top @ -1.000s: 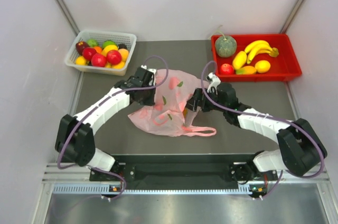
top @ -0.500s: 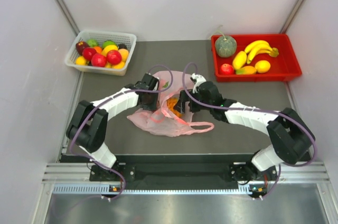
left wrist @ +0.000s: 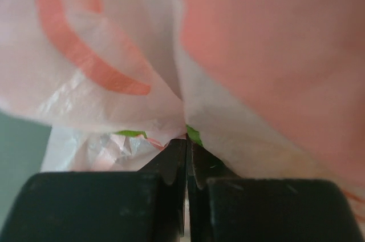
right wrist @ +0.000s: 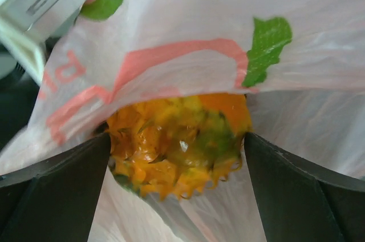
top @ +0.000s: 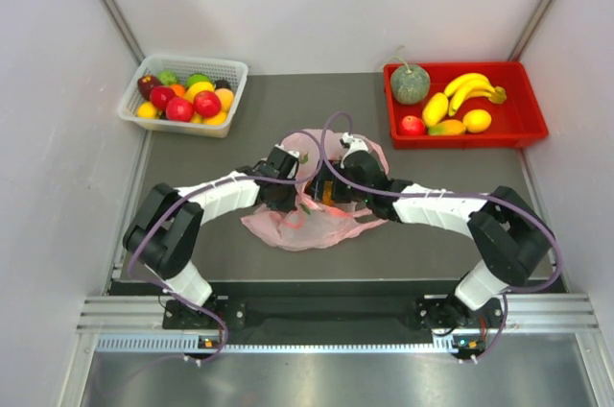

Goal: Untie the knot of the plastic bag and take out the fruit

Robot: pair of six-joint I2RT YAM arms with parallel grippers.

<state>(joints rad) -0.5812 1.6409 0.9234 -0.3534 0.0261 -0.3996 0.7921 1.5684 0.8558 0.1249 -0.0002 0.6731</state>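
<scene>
The pink plastic bag (top: pixel 297 227) lies bunched at the table's middle. My left gripper (top: pixel 290 194) is at its left side, shut on a fold of the thin plastic (left wrist: pixel 245 65); the jaws (left wrist: pixel 186 142) meet with film pinched at the tips. My right gripper (top: pixel 331 186) reaches in from the right. Its fingers (right wrist: pixel 177 139) stand on either side of a small spiky orange-and-green fruit (right wrist: pixel 179 139) under the bag's rim (right wrist: pixel 188 53). The fruit shows as an orange spot from above (top: pixel 322 194). The knot is hidden. The melon (top: pixel 410 85) and bananas (top: pixel 470 88) lie in the red tray.
A red tray (top: pixel 523 129) at the back right also holds yellow mangoes, a lemon and a small red apple (top: pixel 413 125). A white basket (top: pixel 230 69) of small round fruits stands at the back left. Grey walls close in both sides.
Both grippers have moved in toward each other over the bag. The bag has bunched up and its strap loop still trails out to the right. The orange fruit is still in sight.
</scene>
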